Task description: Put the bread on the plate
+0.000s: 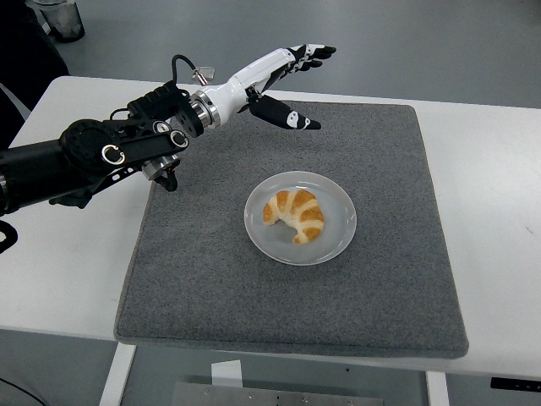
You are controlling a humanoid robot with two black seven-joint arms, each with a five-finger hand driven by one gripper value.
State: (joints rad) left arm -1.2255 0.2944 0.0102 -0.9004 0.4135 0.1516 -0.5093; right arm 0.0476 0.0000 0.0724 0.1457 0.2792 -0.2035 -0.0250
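Observation:
A golden croissant lies on the white round plate in the middle of the grey mat. My left hand, white with black fingertips, is raised well above and behind the plate, up and to the left of it. Its fingers are spread and its thumb points right; it holds nothing. The black left arm comes in from the left edge. The right arm is out of view.
The grey mat covers most of the white table. A clear cup stands on the floor at the top left, and a small pale object lies just beyond the table's far edge.

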